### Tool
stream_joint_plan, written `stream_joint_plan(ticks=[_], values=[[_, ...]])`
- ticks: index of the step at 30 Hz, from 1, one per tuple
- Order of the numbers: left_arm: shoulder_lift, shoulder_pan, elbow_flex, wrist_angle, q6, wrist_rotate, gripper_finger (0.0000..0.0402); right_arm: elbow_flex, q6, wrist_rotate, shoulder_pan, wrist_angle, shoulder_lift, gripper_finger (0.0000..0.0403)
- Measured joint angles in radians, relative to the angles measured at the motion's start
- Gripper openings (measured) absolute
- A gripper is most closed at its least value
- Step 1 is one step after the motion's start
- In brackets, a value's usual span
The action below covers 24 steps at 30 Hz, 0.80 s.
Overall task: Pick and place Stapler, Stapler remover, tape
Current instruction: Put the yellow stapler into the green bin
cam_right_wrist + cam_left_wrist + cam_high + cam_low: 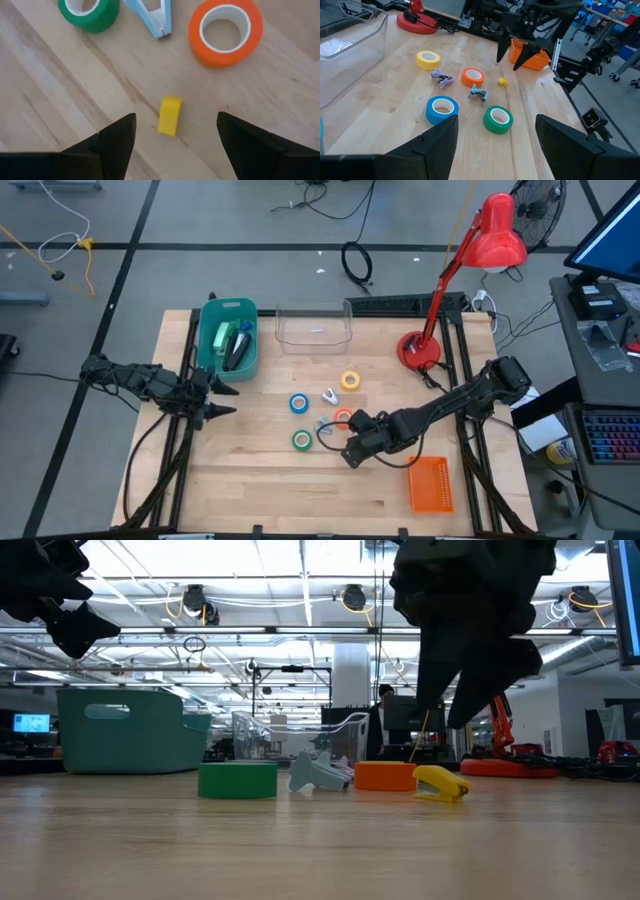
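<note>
I am holding my right gripper wide open and empty above a small yellow stapler; the orange tape, green tape and a pale blue staple remover are lying just beyond it; the blue tape and yellow tape are sitting farther off; my left gripper is hanging open beside the teal bin, gripping nothing.

Tape rolls: 4, namely blue, green, orange, yellow. Staple removers: 2, purple and blue-grey. Small yellow stapler: 1.
</note>
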Motion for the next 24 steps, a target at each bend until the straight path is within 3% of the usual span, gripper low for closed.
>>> stream_joint_plan(ticks=[16,24], values=[[0.0,0.0,0.0,-0.002,0.022,0.014,0.0271,0.0,-0.106,-0.006,-0.003,0.199,-0.002,0.0274],[0.0,0.0,0.0,-0.002,0.023,0.015,0.0271,0.0,-0.119,-0.132,-0.029,0.152,-0.002,0.0271]])
